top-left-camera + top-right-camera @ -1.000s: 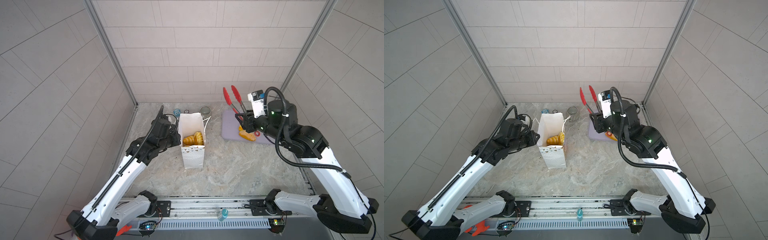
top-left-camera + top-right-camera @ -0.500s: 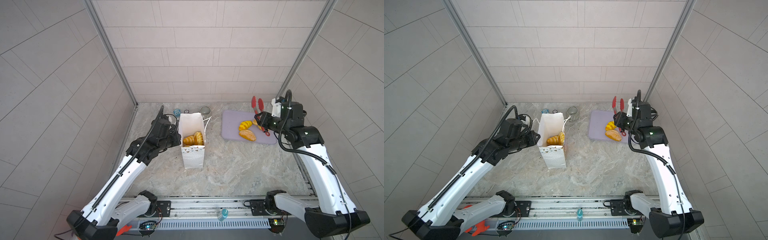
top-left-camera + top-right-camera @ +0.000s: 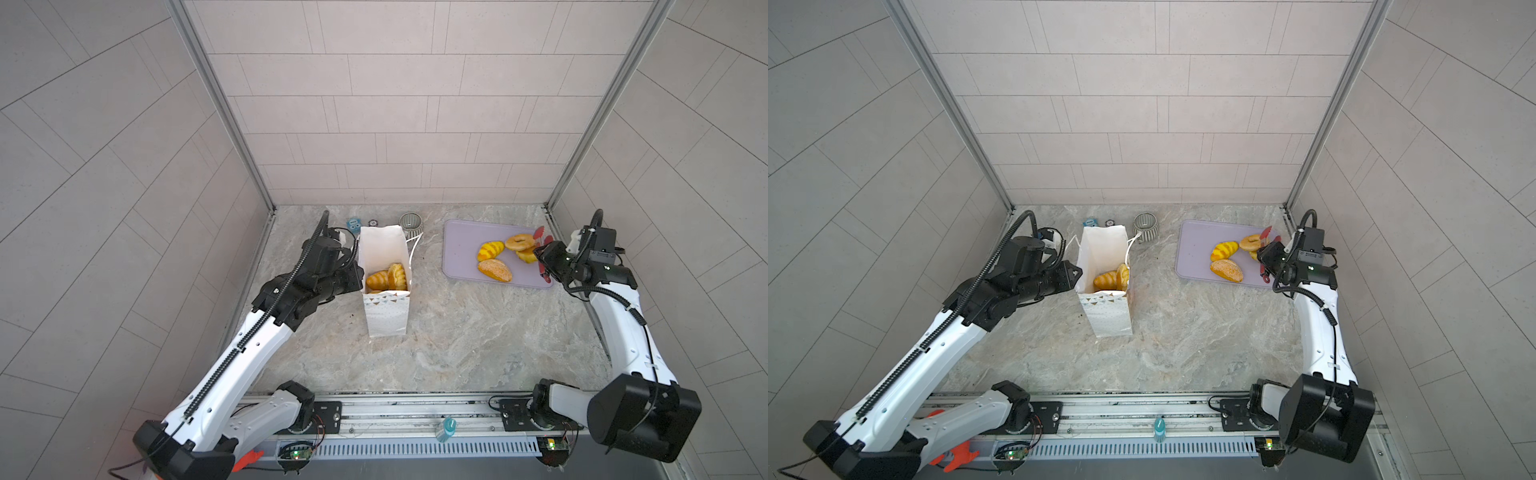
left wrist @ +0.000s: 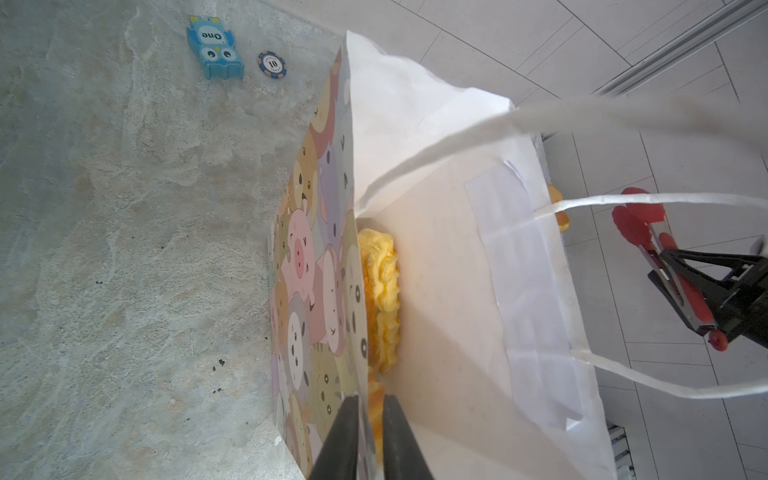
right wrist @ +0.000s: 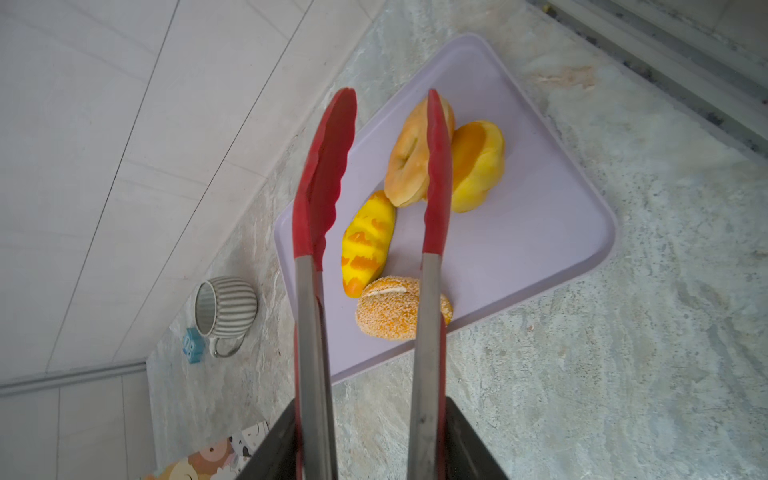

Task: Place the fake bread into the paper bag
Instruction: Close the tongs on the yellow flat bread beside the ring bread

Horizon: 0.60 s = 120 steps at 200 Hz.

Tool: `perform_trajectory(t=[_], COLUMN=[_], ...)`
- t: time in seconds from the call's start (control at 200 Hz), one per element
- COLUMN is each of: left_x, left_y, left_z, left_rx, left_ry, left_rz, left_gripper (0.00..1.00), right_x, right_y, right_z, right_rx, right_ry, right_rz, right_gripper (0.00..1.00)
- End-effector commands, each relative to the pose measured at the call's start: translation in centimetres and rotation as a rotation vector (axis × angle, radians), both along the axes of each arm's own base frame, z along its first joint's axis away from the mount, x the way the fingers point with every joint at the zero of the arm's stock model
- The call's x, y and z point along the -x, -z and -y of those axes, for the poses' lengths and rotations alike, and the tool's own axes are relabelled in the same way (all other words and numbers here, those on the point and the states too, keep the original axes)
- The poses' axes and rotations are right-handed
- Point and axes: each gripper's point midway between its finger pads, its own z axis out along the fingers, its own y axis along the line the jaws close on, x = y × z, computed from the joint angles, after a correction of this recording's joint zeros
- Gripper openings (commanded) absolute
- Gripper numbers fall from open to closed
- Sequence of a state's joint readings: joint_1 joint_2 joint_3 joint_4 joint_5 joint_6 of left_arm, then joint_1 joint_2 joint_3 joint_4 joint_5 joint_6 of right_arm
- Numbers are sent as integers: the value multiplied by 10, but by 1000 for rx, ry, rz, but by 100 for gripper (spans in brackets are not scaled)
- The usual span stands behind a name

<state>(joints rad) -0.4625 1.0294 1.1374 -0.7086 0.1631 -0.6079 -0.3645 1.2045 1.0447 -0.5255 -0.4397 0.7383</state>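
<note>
The white paper bag [image 3: 384, 307] [image 3: 1106, 311] [image 4: 436, 291] stands upright left of centre, with fake bread [image 3: 388, 278] [image 3: 1111, 279] [image 4: 380, 291] inside. My left gripper [image 3: 359, 276] [image 3: 1075, 274] [image 4: 368, 432] is shut on the bag's left wall at the rim. My right gripper [image 3: 544, 257] [image 3: 1266, 257] [image 5: 370, 440] is shut on red-tipped tongs [image 3: 540, 237] [image 5: 324, 178]. The tongs' tips are spread and empty above the lilac tray [image 3: 461, 245] [image 5: 540, 232]. On the tray lie a bagel [image 5: 409, 153], a yellow loaf [image 5: 478, 166], a striped loaf [image 5: 368, 241] and a sesame bun [image 5: 399, 309].
A striped mug [image 3: 410, 221] [image 5: 226, 307] lies behind the bag by the back wall. A blue owl block [image 4: 214, 45] and a poker chip [image 4: 272, 64] lie nearby. The right wall and its corner post run close beside the tray.
My right arm has drawn back to the right and lower, bringing the tongs from upright over the tray to level above its right side. The left arm and bag have not moved.
</note>
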Motion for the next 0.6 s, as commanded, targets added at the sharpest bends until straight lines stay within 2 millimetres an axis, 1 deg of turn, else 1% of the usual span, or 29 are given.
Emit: perform_trajectory(t=[0.0,0.07,0.13,0.31,0.455,0.595], left_x=[-3,-4,-4,-6,-6,-7], left_y=[-5,-5,-5,-3,-2,-1], left_z=[1,2,3,3,3,3], left_rx=[4,8,12,23,33,37], left_ry=[19,23,26,31,33,32], left_rz=[32,32,33,34,30,24], left_gripper=[18,18,18,18,18,18], right_x=[-13,-14,-15,-21,-26,-29], right_y=[1,13,24,46,58,64], right_z=[19,29,33,38,38,38], right_rx=[-86,-108,-127,-155,-168,-177], right_ry=[54,75,82,80,67,50], right_rz=[61,32,8,-48,-70,-90], right_gripper=[49,49,49,49,51,51])
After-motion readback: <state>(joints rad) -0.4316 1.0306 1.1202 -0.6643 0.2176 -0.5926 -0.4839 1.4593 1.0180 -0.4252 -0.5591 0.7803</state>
